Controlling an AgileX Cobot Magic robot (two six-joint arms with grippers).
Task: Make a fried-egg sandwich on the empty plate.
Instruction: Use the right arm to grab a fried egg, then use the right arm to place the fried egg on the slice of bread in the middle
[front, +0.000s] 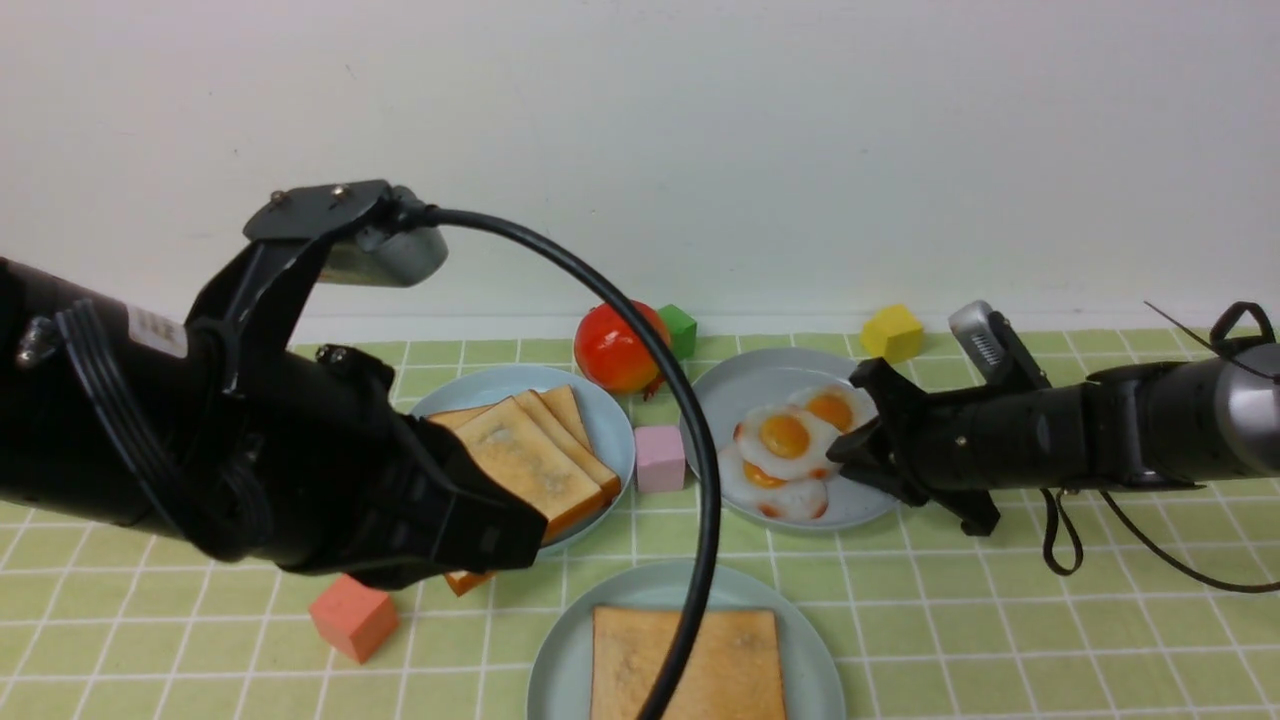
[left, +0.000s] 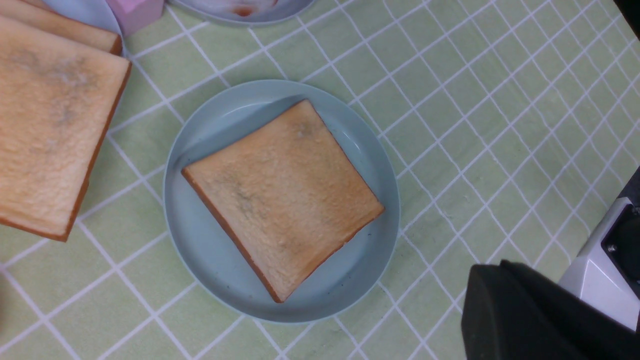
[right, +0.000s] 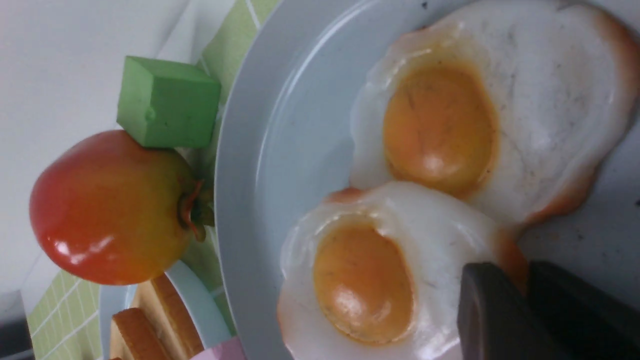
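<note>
The pale mint plate at the front holds one toast slice; the left wrist view shows the plate and slice too. My left gripper hovers left of it in the front view, shut and empty, and right of it in the left wrist view. Several glossy fried eggs lie on a grey plate. My right gripper is closing on the browned edge of the top egg, jaws at its rim.
A light-blue plate holds stacked toast slices. A red fruit, green cube, yellow cube, pink cube and salmon cube stand around. The left arm's black cable arcs over the plates.
</note>
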